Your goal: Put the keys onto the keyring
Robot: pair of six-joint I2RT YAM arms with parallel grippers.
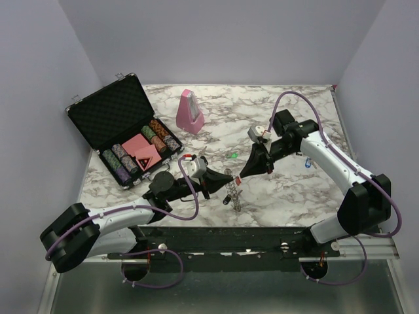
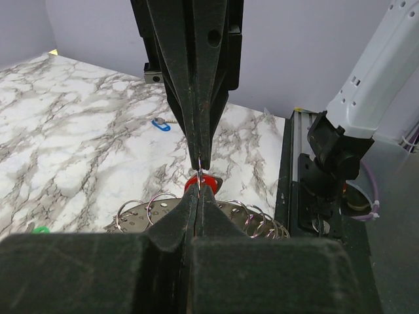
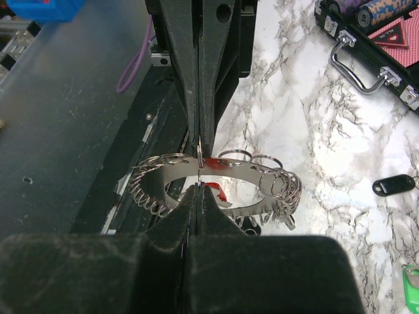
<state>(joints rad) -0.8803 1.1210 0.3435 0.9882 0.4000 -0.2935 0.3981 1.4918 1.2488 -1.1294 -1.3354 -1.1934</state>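
The keyring (image 1: 234,194), a flat silvery ring fringed with several small wire loops, hangs between both grippers well above the marble table. It also shows in the left wrist view (image 2: 141,219) and the right wrist view (image 3: 262,175). My left gripper (image 1: 222,178) (image 2: 198,191) is shut on one small loop at the keyring's rim. My right gripper (image 1: 241,175) (image 3: 198,190) is shut tip to tip against it, pinching a thin wire loop by the red key (image 2: 209,181) (image 3: 221,193). The red key lies just under the ring.
A green key (image 1: 233,156) (image 3: 411,281), a blue key (image 1: 306,165) (image 2: 161,124) and a black key (image 3: 393,185) lie loose on the table. The open poker-chip case (image 1: 108,114) stands at the back left and the pink metronome (image 1: 190,112) behind the grippers. The black rail (image 2: 308,196) runs along the near edge.
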